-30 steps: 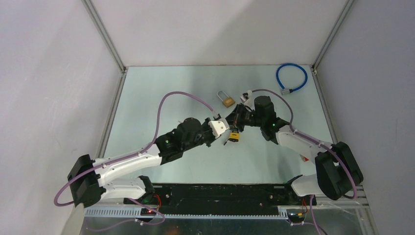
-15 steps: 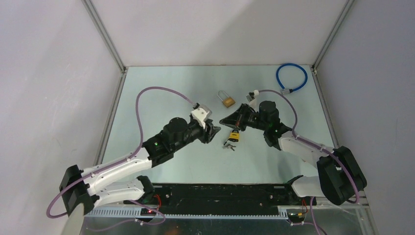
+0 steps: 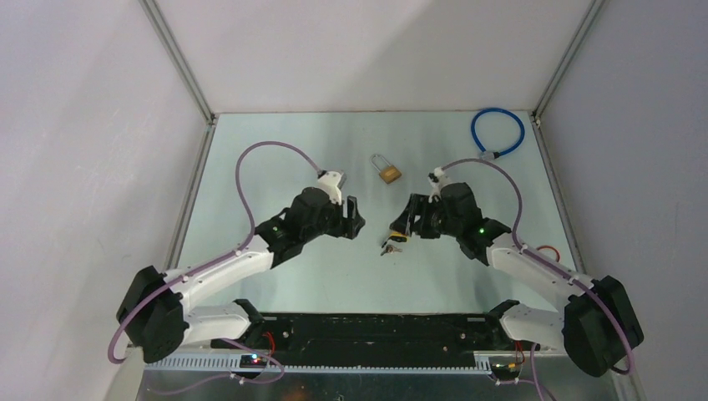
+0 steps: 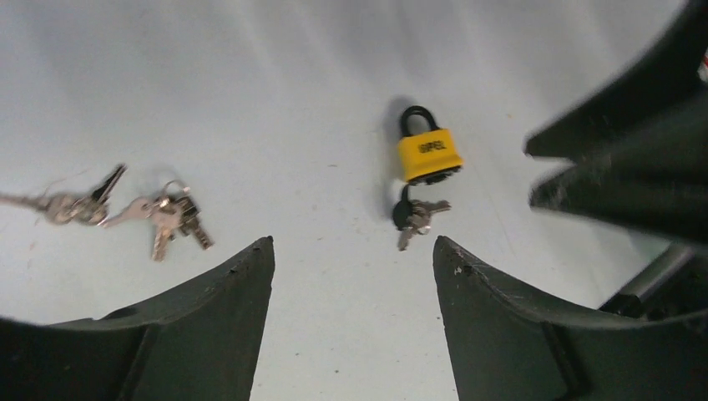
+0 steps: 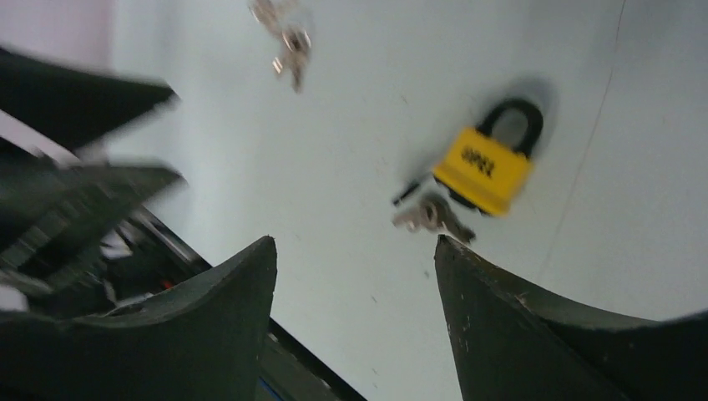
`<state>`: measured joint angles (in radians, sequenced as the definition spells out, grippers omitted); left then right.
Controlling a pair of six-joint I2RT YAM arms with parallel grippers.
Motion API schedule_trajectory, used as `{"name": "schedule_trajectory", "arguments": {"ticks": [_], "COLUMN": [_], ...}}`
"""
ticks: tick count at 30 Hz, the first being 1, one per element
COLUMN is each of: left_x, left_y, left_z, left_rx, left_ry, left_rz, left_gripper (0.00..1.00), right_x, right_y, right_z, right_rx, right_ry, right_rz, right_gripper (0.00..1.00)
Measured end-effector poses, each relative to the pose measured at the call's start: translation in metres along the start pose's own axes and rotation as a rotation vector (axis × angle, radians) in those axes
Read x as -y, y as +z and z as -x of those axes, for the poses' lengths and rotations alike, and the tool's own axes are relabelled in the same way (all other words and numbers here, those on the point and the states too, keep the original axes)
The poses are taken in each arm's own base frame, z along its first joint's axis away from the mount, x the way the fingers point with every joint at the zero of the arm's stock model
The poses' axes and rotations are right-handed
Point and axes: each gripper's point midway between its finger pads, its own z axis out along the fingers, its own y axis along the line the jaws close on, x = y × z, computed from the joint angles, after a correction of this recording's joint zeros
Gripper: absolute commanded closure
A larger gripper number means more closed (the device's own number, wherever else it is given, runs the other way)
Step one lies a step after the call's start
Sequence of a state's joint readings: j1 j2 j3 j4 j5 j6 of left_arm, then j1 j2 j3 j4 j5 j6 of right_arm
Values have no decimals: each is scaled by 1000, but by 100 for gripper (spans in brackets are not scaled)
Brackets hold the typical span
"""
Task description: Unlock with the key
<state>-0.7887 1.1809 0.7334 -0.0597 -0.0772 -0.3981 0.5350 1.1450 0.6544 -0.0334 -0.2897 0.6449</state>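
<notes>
Yellow padlock (image 4: pixel 427 155) with a black shackle lies flat on the pale table (image 4: pixel 275 83) between my left pincer (image 4: pixel 351 251) and right pincer (image 5: pixel 352 246), both spread apart and empty; the keys lie loose just below it, the shackle looks shut, so the turn is not yet done.

A short dark word is showing on the face of the yellow padlock (image 4: pixel 427 154), printed across the upper part of its body, just below the black shackle (image 4: pixel 417 117). In the left wrist view it is appearing as a few small capital letters, too small to make out with certainty. In the right wrist view the same word is sitting tilted and blurred, and is not readable either. Any stamping on the keys (image 4: pixel 415 215) just below the yellow padlock, or on the brass padlock (image 3: pixel 389 174) farther back from it, is too small to tell.
</notes>
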Motion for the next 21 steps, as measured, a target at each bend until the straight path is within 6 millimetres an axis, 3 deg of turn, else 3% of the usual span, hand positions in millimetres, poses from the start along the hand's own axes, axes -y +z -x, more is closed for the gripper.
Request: {"name": "schedule_trajectory", "arguments": {"ticks": [4,7,12,21], "left_x": [-30,-47,-58,-69], "left_y": [-4,-13,-33,-56], "left_z": [0,5,7,-1], "left_rx": [-19,-4,24,29], "left_ry": [-97,-148,-178,-179], "left_rz": [88,132,162,200], "left_gripper": [24,24,24,23], "right_x": [20,27,30,40], "right_y": [0,4,20,59], "right_z": [-41,-58,-66,-81], "right_rx": [-154,-251,-337,-441], "right_ry": [-180,-308,-433,-544], "right_rz": [-96,-136,-165,-238], "right_gripper": [29,33,44,51]}}
